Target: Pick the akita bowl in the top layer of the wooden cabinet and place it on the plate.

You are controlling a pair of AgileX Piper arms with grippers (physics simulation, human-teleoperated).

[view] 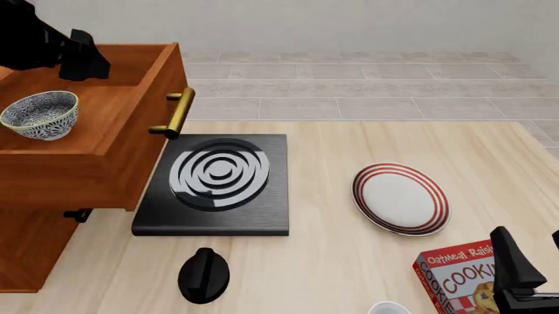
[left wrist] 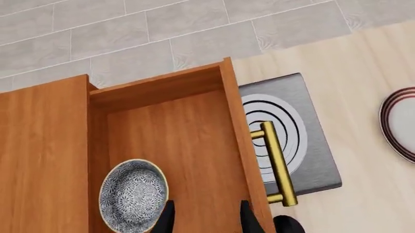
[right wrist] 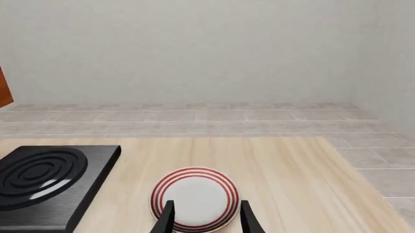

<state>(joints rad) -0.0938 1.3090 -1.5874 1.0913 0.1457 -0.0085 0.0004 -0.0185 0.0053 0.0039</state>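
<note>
Because the top layer [view: 88, 131] is standing pulled out of the wooden cabinet [view: 26, 248], the akita bowl [left wrist: 133, 196] is lying exposed inside it, just beside the left gripper [left wrist: 206, 218], outside its wide, empty jaws. The right gripper [right wrist: 205, 218] is hovering, jaws wide, by the cookie box.

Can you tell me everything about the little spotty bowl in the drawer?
The akita bowl is small and round, looks like ceramic, and is covered with a dense dark-and-white speckled pattern with a pale rim. It sits upright and empty on the floor of the top layer, the pulled-open drawer of the wooden cabinet. Only the drawer floor touches it. The left gripper hovers open just beside it, not holding it yet.
</note>
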